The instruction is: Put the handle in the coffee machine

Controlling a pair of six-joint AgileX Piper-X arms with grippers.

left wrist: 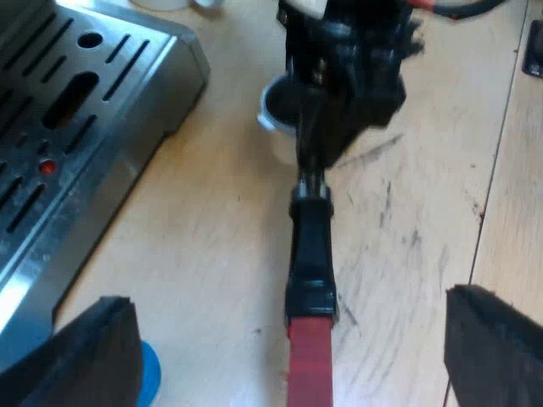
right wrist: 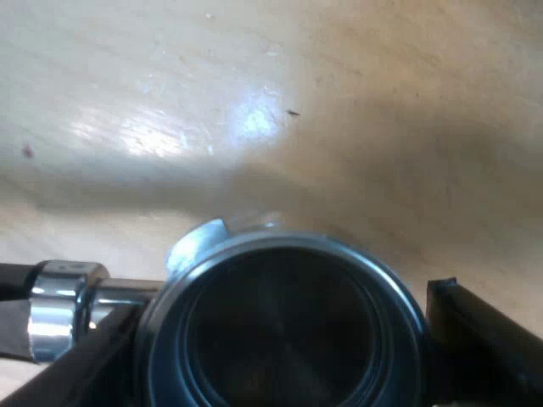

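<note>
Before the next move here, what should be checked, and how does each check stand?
1. Open left tool: ok.
2. Red-ended handle lined up between its fingers: ok.
3. Hold of right tool on cup of holder: ok.
4. Holder locked into machine: not ok, held above table.
5. Blue tamper clear of left tool: not ok, right beside it.

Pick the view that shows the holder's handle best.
Left wrist view: the handle is held lengthwise above the table, down to its red end. The right wrist view catches its dark start at the neck of the basket.
</note>
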